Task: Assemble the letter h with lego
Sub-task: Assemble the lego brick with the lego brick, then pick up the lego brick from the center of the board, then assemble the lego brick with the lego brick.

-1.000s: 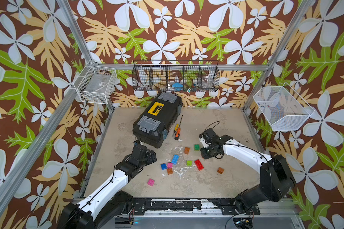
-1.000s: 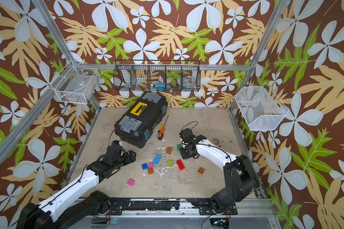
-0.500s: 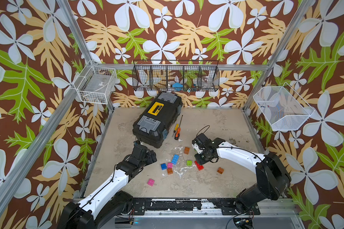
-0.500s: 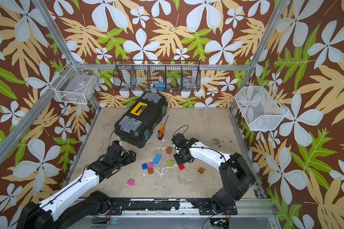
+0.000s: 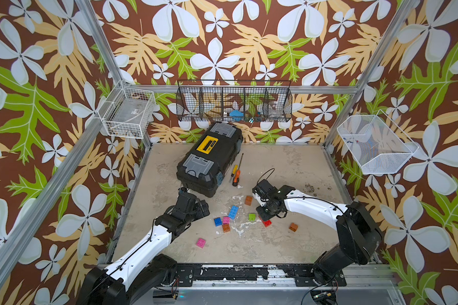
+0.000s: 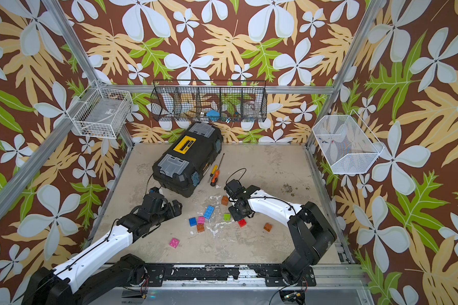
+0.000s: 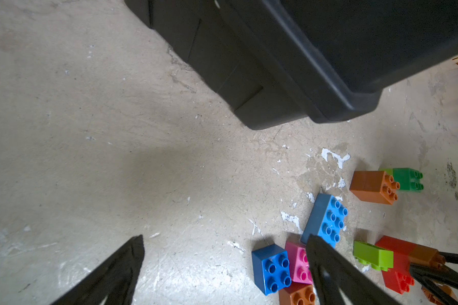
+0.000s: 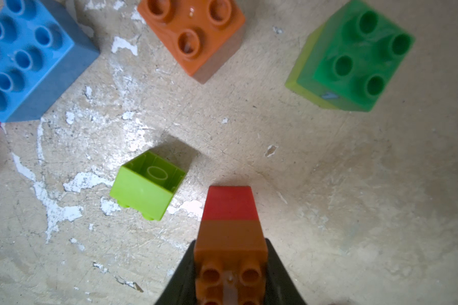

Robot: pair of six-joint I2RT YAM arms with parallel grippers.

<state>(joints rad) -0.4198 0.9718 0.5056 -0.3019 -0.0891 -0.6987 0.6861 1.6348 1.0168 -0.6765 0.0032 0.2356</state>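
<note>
Lego (image 5: pixel 233 212): chunky, studded, many-coloured

Bright overhead light throws soft shadows; the nearest lego (image 8: pixel 230 253) blurs at the wrist lens

No legible text in view

The toolbox (image 5: pixel 209 158) bore a dark mark on its yellow plate (image 5: pixel 209 142), too small to read. A pale tag (image 5: pixel 132 111) lay in the white basket (image 5: pixel 124 130) (its print only a blur). A tiny grey sticker (image 8: pixel 328 95) on the green brick (image 8: pixel 354 60) showed one stroke, not decipherable.
</note>
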